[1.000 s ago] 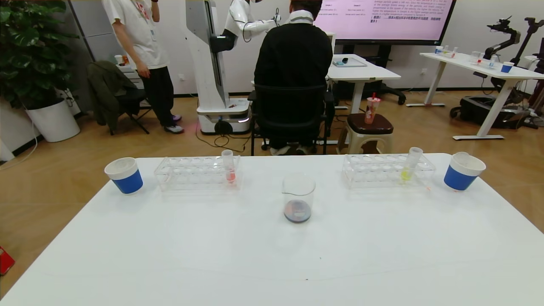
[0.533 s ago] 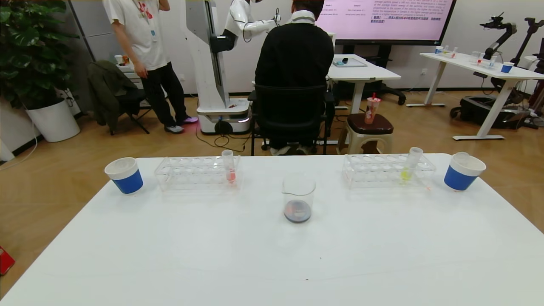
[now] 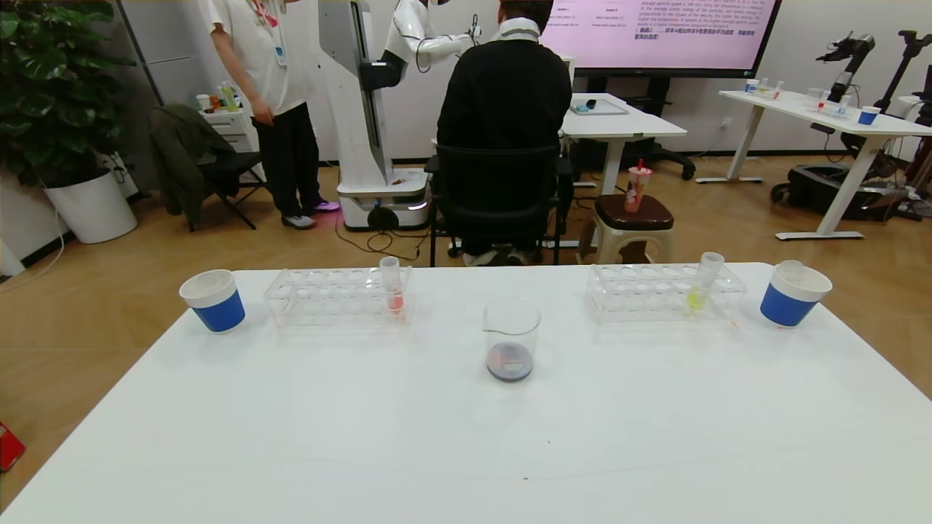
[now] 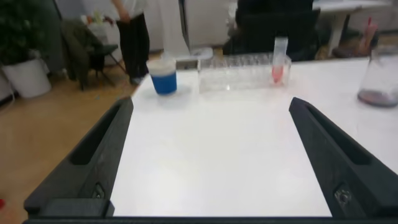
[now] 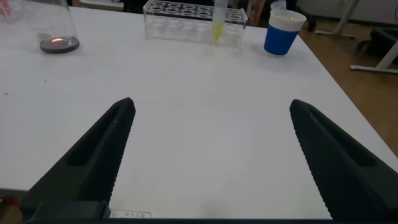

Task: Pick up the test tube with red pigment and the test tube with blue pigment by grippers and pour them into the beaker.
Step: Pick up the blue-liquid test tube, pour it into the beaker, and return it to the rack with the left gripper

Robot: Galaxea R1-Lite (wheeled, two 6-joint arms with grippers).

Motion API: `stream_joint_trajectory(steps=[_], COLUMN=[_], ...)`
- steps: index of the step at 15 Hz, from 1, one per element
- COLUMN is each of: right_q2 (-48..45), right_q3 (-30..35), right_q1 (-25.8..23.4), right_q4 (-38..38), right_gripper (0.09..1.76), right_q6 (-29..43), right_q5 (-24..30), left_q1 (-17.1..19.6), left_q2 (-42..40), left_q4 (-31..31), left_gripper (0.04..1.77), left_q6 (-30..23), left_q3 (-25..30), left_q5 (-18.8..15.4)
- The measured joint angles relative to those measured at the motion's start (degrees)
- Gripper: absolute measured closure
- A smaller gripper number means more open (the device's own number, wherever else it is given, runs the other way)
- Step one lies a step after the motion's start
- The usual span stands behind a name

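Observation:
The beaker [image 3: 512, 338] stands mid-table with a dark purplish-red pool at its bottom; it also shows in the left wrist view [image 4: 379, 78] and the right wrist view [image 5: 55, 28]. No bright orange-red tube and no cyan-blue tube is in view. A pinkish-red tube [image 3: 392, 285] stands in the left rack [image 3: 338, 295]. A yellow-green tube [image 3: 703, 282] stands in the right rack [image 3: 662, 291]. My left gripper [image 4: 211, 106] is open and empty over bare table near the front left. My right gripper [image 5: 212, 104] is open and empty near the front right. Neither shows in the head view.
A blue-and-white paper cup [image 3: 212, 300] stands at the far left and another [image 3: 794, 292] at the far right. Beyond the table's far edge a person sits on a chair [image 3: 502, 196], and another person stands further left.
Nothing on the table has changed. The standing person in the background has stepped to the right.

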Motion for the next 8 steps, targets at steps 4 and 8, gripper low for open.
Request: stream_joint_trajectory(steps=[4, 8], right_q2=[0.0, 0.0], right_q3=[0.0, 0.0], right_q1=[0.0, 0.0], right_q4=[0.0, 0.0], right_gripper=[0.11, 0.11], right_q6=[0.0, 0.0], right_q5=[0.0, 0.0], left_q1=[0.0, 0.0], left_q2=[-0.1, -0.1], left_q4=[5.7, 5.8], left_gripper=[0.06, 0.06], left_q6=[-0.3, -1.4], left_q3=[2.4, 2.6], left_q5=[-3.9, -3.7])
